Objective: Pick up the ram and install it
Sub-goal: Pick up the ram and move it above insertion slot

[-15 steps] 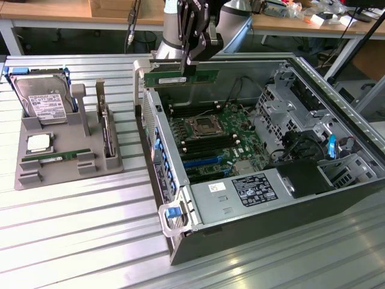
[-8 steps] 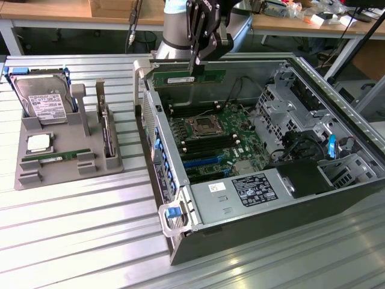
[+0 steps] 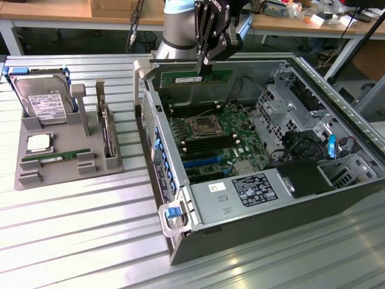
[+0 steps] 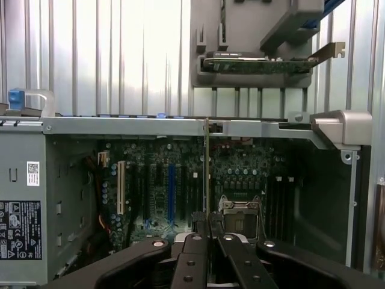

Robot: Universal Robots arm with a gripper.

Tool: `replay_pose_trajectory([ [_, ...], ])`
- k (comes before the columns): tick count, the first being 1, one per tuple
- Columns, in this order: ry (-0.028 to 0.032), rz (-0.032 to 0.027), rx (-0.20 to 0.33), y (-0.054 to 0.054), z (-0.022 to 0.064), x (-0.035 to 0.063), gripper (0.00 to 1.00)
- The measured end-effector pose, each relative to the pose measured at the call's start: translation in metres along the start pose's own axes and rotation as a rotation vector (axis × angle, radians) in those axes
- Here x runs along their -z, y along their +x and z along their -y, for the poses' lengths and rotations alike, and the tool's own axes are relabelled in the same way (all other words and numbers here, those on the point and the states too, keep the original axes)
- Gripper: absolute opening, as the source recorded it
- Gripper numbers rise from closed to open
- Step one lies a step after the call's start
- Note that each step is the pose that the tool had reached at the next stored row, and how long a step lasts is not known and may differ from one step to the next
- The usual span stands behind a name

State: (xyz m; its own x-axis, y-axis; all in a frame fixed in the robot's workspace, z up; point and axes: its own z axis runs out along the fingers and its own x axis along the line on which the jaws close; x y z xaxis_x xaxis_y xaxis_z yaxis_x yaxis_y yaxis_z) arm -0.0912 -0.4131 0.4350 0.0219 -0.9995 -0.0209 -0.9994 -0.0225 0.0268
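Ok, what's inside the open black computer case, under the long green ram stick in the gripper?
A green motherboard with a silver processor socket, black memory slots and blue card slots; grey drive cages beside it. A silver box with a black label covers the board's near end.

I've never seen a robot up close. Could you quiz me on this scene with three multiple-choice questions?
1. Where is the gripper? A over the gray tray; B above the open computer case; C down at the floor.
2. What colour is the ram? A green; B red; C white.
3. The gripper is: A open and empty; B holding a screwdriver; C shut on the ram.
Answers: B, the wrist view looks down into the case; A, the board is green; C, the fingers pinch its upper edge.
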Motion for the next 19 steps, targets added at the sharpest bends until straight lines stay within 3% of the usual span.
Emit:
replay_pose_trajectory([
  [19,-0.0001,-0.0012,0.001,0.001,0.0336,0.0006,0.12],
])
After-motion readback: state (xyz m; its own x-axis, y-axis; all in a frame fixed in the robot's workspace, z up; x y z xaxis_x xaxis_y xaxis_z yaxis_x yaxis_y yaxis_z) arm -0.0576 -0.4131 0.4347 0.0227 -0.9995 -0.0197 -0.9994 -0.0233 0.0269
